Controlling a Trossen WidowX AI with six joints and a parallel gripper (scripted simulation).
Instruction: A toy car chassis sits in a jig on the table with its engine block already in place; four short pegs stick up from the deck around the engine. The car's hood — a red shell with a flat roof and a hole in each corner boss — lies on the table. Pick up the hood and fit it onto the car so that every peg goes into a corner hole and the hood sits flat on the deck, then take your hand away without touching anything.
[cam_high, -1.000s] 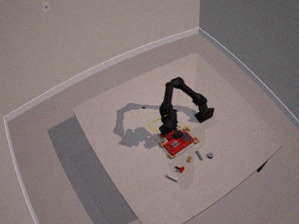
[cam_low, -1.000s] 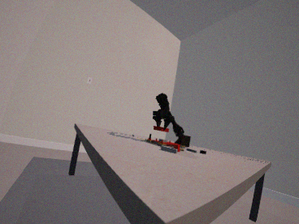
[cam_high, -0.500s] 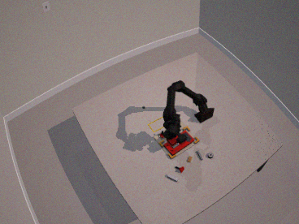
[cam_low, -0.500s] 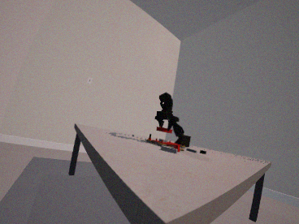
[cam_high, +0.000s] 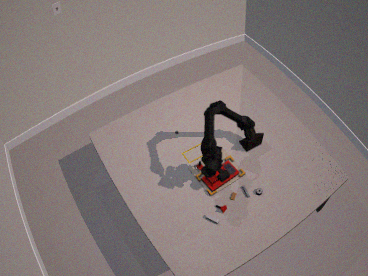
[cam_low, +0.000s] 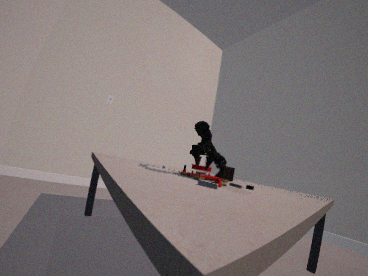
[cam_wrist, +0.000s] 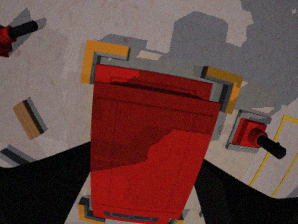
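1. The gripper (cam_high: 214, 173) (cam_low: 202, 164) (cam_wrist: 145, 155) is closed on the red car hood (cam_high: 212, 179) (cam_low: 201, 168) (cam_wrist: 155, 145), with one black finger along each long side in the wrist view
2. The hood is over the red toy car chassis (cam_high: 218, 186) (cam_low: 212, 178) (cam_wrist: 117, 73), held just above the deck; the exterior view shows a narrow gap beneath it
3. In the wrist view a strip of chassis shows beyond the hood's 12 o'clock edge, inside the jig (cam_high: 242, 173) (cam_wrist: 107, 48) with its yellow corner brackets; whether the pegs line up with the corner holes cannot be told, as the hood covers them
4. Near the hood's 3 o'clock side in the wrist view, a red part with a black stub (cam_wrist: 250, 132) sits in a small grey holder, and a yellow outline (cam_high: 183, 153) (cam_wrist: 292, 119) lies farther out
5. In the top view, a tan block (cam_high: 233, 196), a grey bar (cam_high: 244, 189) and a grey ring-shaped piece (cam_high: 257, 192) lie between 4 and 5 o'clock from the chassis, while a red piece with a black end (cam_high: 223, 208) and a slim silvery bar (cam_high: 211, 219) lie towards 6 o'clock
6. The arm's base (cam_high: 251, 142) stands at about 1 to 2 o'clock from the chassis in that view
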